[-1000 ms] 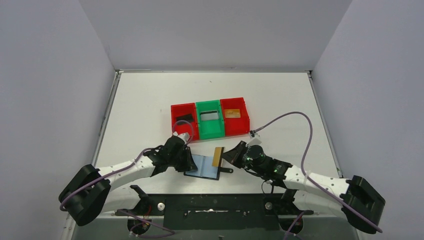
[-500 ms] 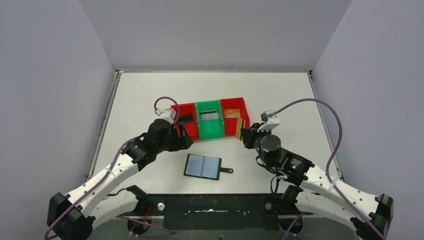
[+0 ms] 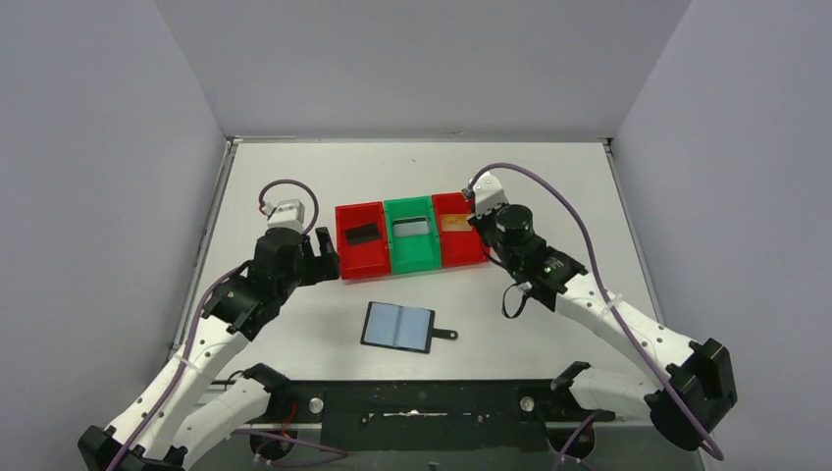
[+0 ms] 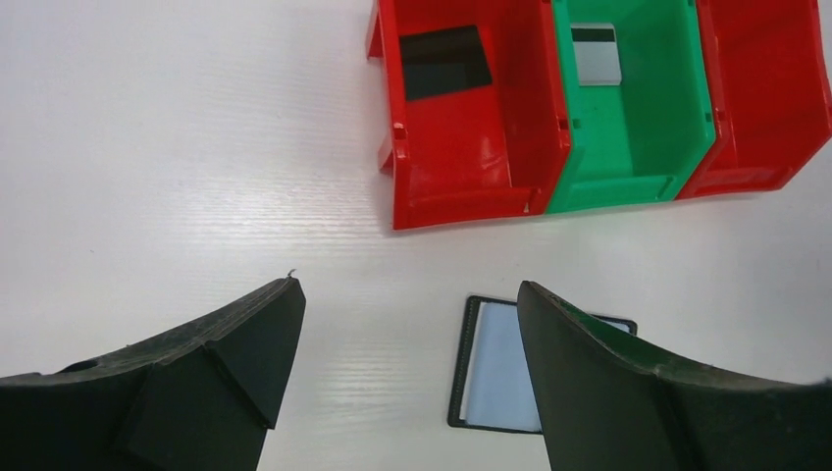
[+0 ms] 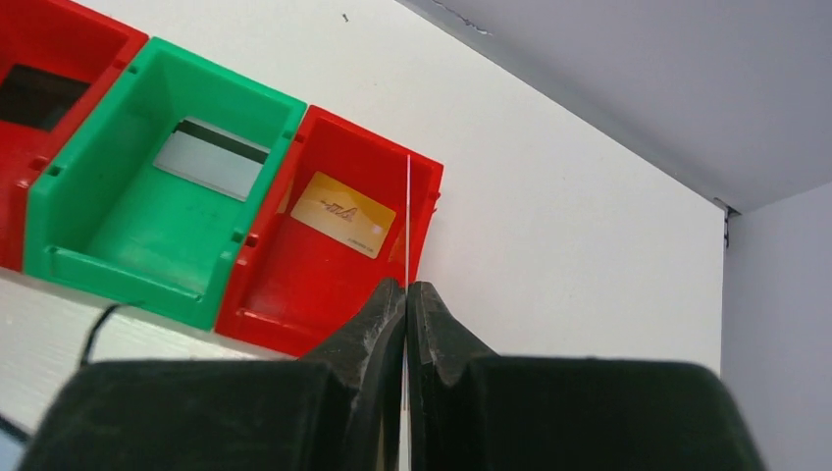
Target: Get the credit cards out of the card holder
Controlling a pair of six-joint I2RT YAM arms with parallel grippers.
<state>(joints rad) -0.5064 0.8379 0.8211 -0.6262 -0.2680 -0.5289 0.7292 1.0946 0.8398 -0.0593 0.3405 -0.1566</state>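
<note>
The card holder [image 3: 397, 327] lies open and flat on the table, blue-grey pockets up, also in the left wrist view [image 4: 495, 365]. My left gripper [image 3: 319, 257] hangs open and empty left of the bins, with bare table between its fingers [image 4: 407, 285]. My right gripper [image 3: 478, 218] is shut on a thin credit card, seen edge-on [image 5: 406, 216], over the right edge of the right red bin [image 5: 294, 314]. A black card [image 3: 362, 234] lies in the left red bin, a silver-grey card [image 3: 411, 228] in the green bin, and an orange-gold card [image 5: 343, 213] in the right red bin.
Three joined bins stand mid-table: left red bin [image 3: 361, 265], green bin [image 3: 412, 260], right red bin [image 3: 463, 255]. White table stretches behind and beside them to grey walls. Purple cables loop above both wrists.
My left gripper let go of the card holder, opened, and rose back-left beside the bins. My right gripper carried the orange-gold card from the holder up to the right red bin.
</note>
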